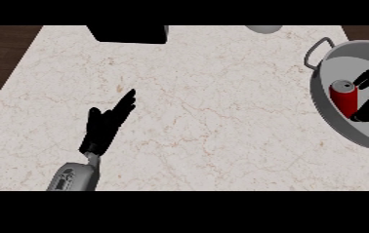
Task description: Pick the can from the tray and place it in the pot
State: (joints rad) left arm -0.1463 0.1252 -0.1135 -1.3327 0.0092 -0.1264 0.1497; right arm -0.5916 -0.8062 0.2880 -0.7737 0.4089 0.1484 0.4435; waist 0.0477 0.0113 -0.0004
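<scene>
The can lay inside the pot at three o'clock, with black fingers of the right robot hand beside it, their grip too hidden to tell. You looked to be at the release step; next you needed to let go and lift clear. Your left robot hand rested open on the bench at eight o'clock.
</scene>
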